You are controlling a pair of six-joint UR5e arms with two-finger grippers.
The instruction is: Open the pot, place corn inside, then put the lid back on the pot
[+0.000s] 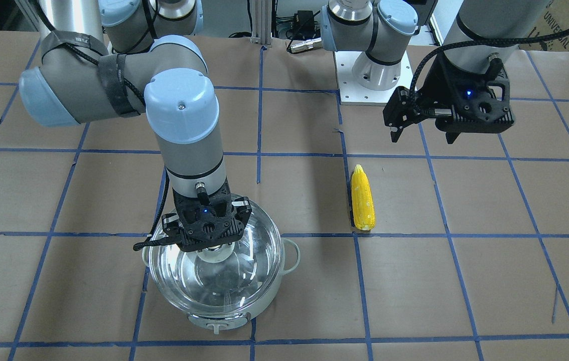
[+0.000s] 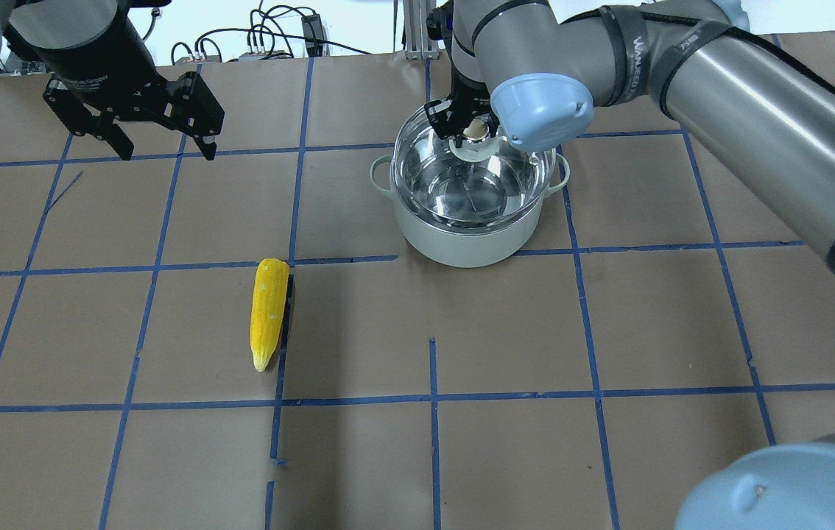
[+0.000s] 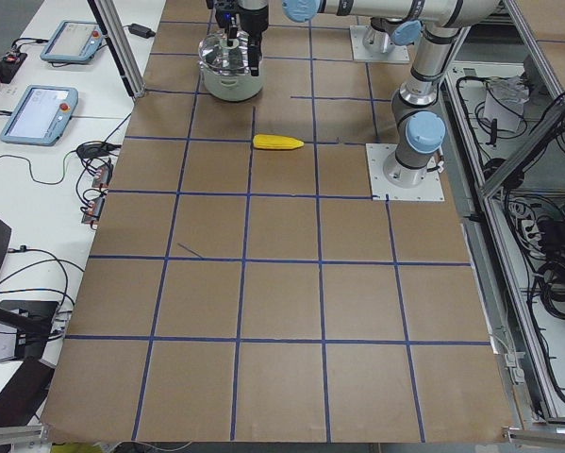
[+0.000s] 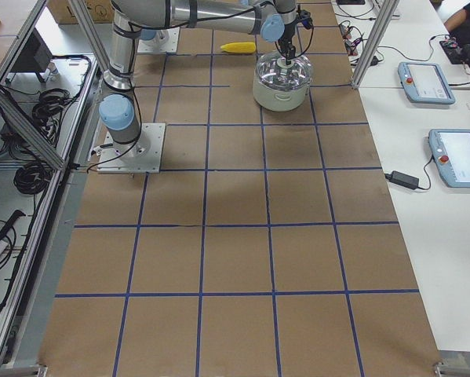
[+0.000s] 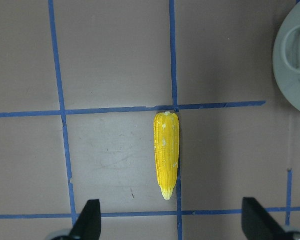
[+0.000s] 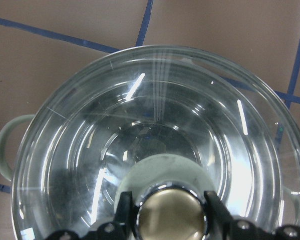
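Note:
The pale grey-white pot stands on the table with the clear glass lid over its mouth. I cannot tell whether the lid rests on the rim or is just off it. My right gripper comes straight down on the lid's knob, and its fingers press both sides of the metallic cap. The yellow corn lies on the paper apart from the pot, and shows in the left wrist view. My left gripper hovers open and empty, high above the table and away from the corn.
Brown paper with a blue tape grid covers the table. The left arm's base plate and cables sit at the robot's edge. Operator tablets lie on a side bench beyond the pot.

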